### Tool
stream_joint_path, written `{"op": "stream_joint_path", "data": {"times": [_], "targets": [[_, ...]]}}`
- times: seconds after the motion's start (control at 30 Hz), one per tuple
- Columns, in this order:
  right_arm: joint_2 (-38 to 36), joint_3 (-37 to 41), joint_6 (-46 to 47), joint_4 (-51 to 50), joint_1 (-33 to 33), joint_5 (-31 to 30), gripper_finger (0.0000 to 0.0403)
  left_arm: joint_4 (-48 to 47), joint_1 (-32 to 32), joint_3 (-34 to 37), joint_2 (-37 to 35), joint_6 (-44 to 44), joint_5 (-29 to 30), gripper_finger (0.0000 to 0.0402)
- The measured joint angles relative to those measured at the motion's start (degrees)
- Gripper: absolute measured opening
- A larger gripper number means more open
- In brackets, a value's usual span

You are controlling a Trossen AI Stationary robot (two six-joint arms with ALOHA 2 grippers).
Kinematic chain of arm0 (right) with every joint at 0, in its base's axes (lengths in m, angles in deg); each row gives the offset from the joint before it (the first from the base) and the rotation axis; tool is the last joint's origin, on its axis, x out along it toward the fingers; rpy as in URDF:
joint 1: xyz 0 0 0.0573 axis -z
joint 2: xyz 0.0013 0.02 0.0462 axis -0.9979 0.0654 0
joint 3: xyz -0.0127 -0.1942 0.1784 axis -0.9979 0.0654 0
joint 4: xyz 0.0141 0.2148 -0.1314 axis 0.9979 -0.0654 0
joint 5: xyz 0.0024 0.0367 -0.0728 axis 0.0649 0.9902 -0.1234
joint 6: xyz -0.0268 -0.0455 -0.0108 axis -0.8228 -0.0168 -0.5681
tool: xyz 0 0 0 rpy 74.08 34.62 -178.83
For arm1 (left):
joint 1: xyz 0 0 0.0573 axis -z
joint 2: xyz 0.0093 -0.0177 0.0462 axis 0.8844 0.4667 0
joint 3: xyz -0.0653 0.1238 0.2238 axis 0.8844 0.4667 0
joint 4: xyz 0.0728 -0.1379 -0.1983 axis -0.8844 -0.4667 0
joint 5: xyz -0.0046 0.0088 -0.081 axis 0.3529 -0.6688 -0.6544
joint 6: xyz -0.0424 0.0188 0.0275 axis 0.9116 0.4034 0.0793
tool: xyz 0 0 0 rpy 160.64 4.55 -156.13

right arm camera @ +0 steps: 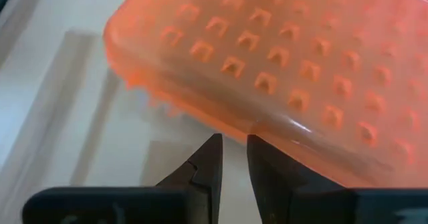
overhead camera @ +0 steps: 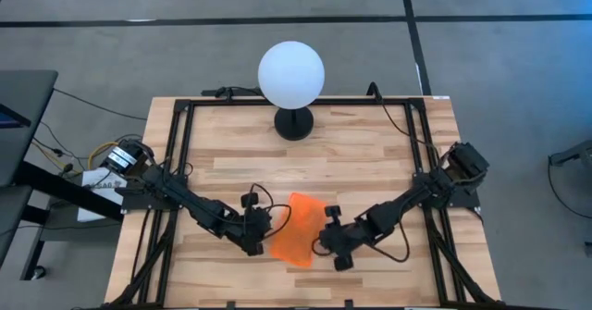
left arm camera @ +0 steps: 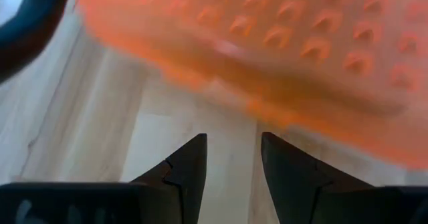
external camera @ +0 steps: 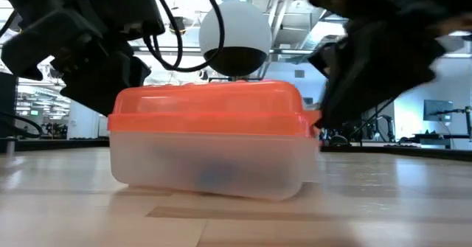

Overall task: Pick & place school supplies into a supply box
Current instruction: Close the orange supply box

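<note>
The supply box (overhead camera: 296, 229) stands on the wooden table's near middle, its clear body under a bright orange studded lid (external camera: 210, 107). A dim bluish shape (external camera: 214, 175) shows through the body; no loose school supplies are in view. My left gripper (left arm camera: 234, 157) is open at the box's left side, slanting down, with bare table between its fingers and the box. My right gripper (right arm camera: 232, 150) stands at the box's right side, its fingers a narrow gap apart with nothing between them, their tips close to the lid's edge (right arm camera: 267, 127). My right gripper slants down at the lid's long edge (right arm camera: 267, 127) from the table's right. I cannot tell whether its fingertips touch that edge. The box rests flat on the table.
A white globe lamp (overhead camera: 291, 74) on a black base (overhead camera: 294, 123) stands at the table's far middle. Black frame rails (overhead camera: 176, 162) run along the table's left, right and far edges. Bare wood lies around the box.
</note>
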Motion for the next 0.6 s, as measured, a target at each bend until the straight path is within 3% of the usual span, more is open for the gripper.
{"op": "stream_joint_path", "data": {"times": [0.33,0.6], "targets": [[0.15,0.15,1.76,-1.81,4.08,-3.57,0.0065,0.47,0.02,0.00,0.00,-1.60,-0.97,0.0137],[0.17,0.15,1.79,-4.49,7.78,-3.70,0.0065,0.36,-0.37,0.02,0.00,-2.58,3.44,0.0137]]}}
